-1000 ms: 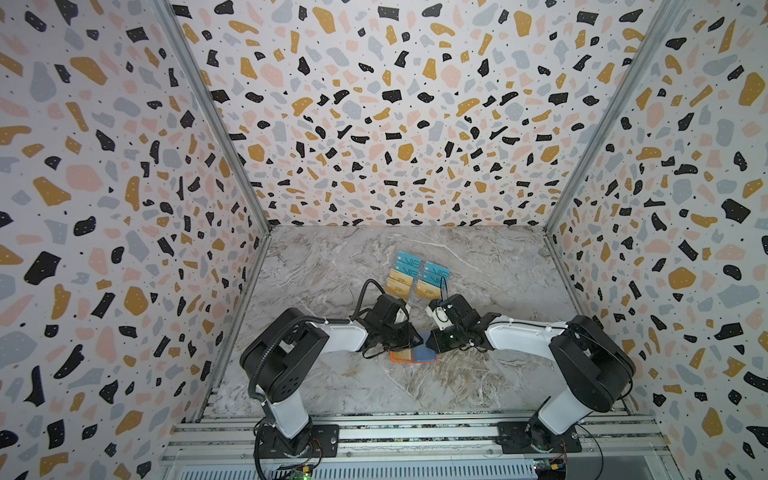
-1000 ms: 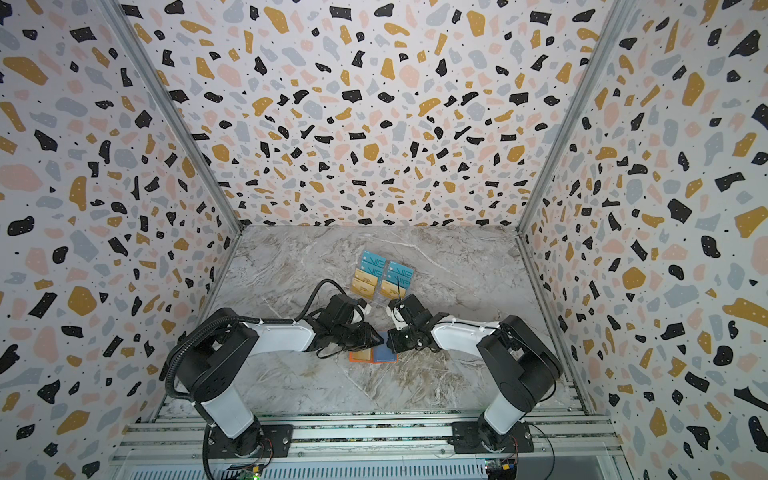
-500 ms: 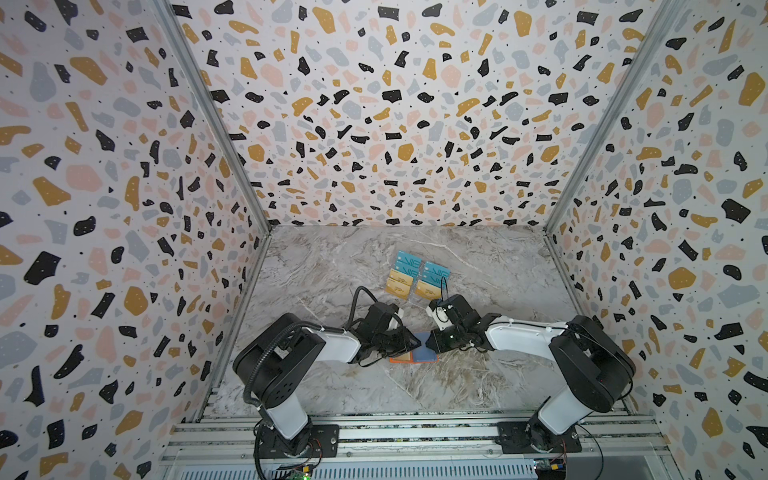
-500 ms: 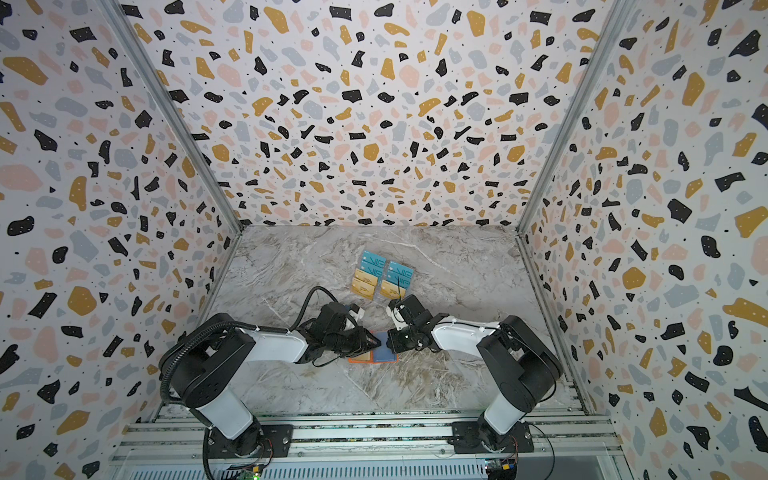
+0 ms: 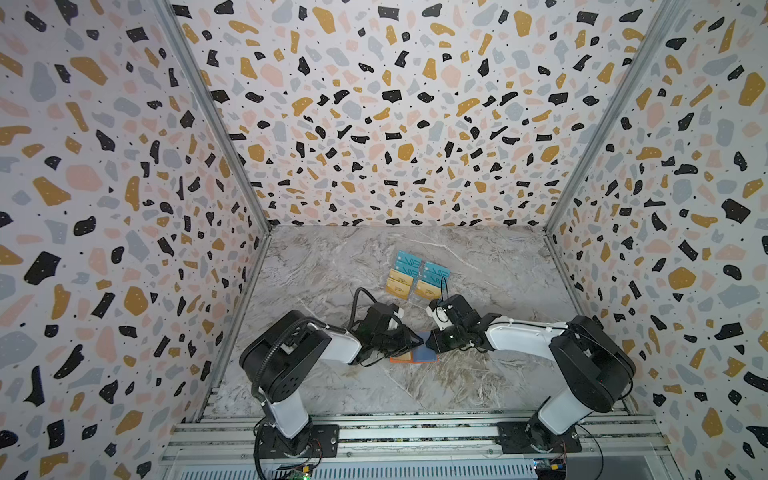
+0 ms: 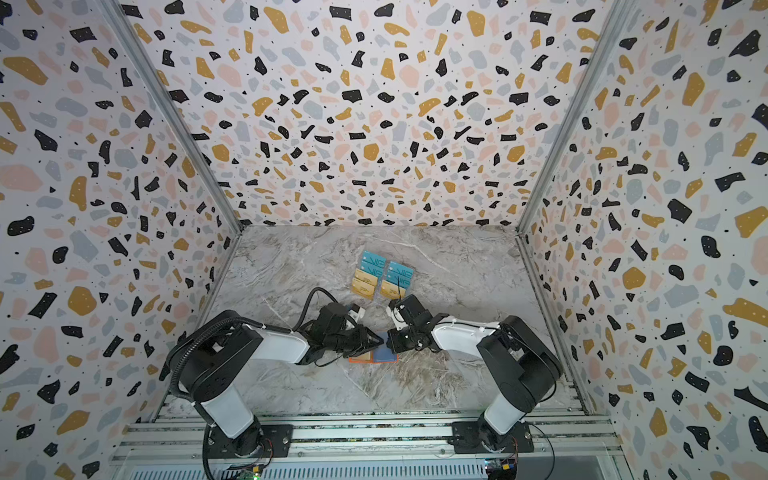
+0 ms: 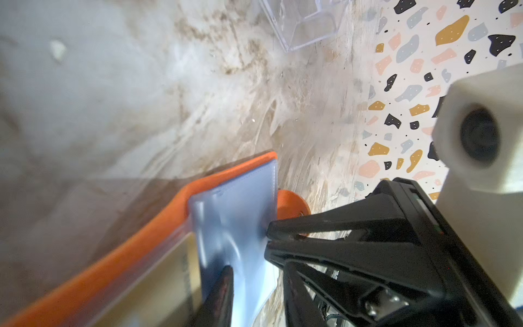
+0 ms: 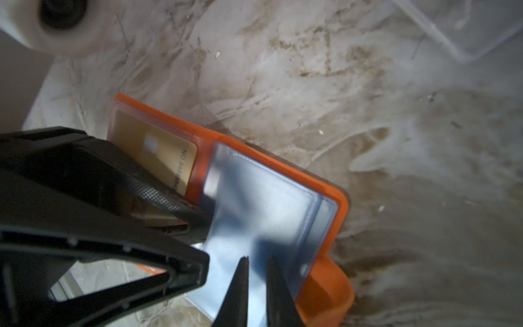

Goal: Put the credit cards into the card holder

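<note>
In both top views the holder lies open at the tabletop's front middle, with the left gripper and right gripper tip to tip over it. Left wrist: the right gripper pinches a floppy sleeve by its edge. Right wrist: the left gripper is part open near a card, likely stiff and slick, best held by its trailing end.

Twin overheads; wrist close-ups of card holder

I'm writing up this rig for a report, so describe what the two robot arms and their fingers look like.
The left arm and right arm both have bulky black joints and smooth white link shells. Each stands on a black base plate on an aluminium rail. A black cable loops above the left wrist. The fingers are black, open-framed triangles, beside a boxy white camera housing.
</note>
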